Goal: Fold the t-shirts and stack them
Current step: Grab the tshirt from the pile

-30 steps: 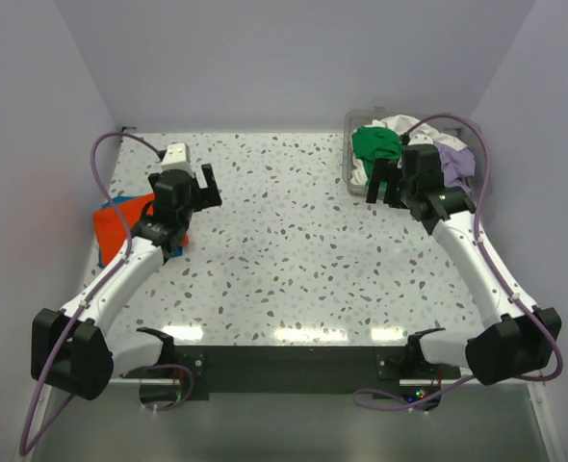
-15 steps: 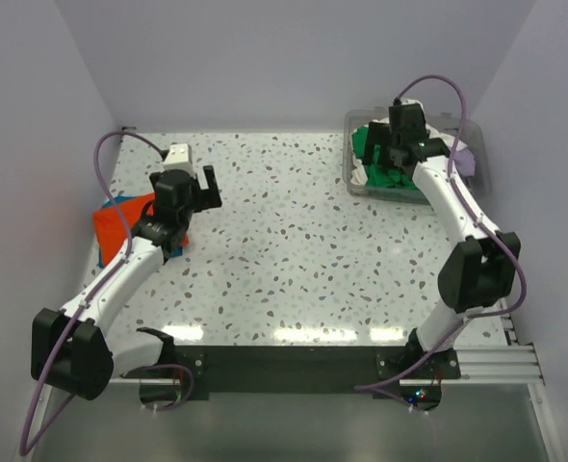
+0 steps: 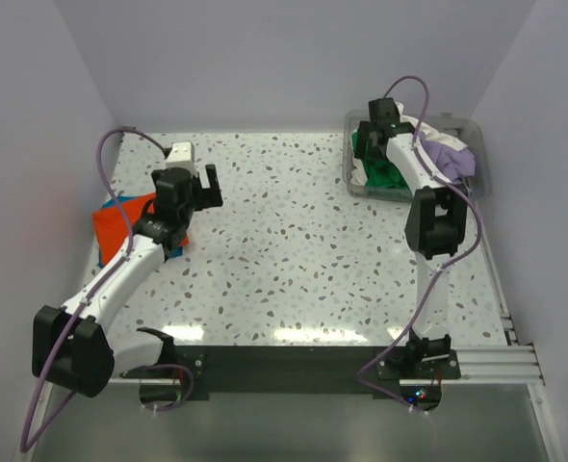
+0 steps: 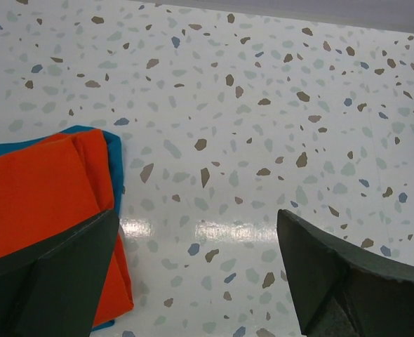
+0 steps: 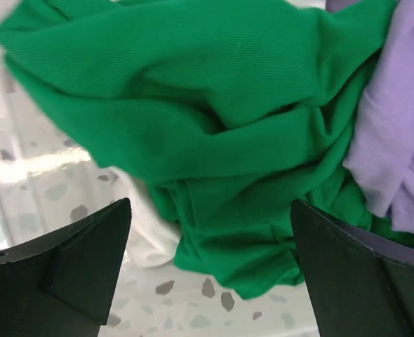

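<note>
Roughly 2 of 5 done: at the table's (image 3: 294, 260) left edge, the folded orange t-shirt (image 4: 31, 196) lies on the blue t-shirt (image 4: 112, 151) below the left gripper (image 4: 196, 232), its fingers apart and empty. In the clear plastic bin (image 3: 348, 144) at the far right corner, the green t-shirt (image 5: 193, 105), lavender t-shirt (image 5: 396, 126) and white t-shirt (image 5: 147, 239) lie crumpled. The right gripper (image 3: 377, 130) hovers over the green one, fingers spread.

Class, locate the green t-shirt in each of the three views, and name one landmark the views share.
Top external: green t-shirt in the clear bin, far right corner.
Left wrist: not in view.
Right wrist: green t-shirt fills the centre.
Shared landmark: lavender t-shirt, to its right in both.
</note>
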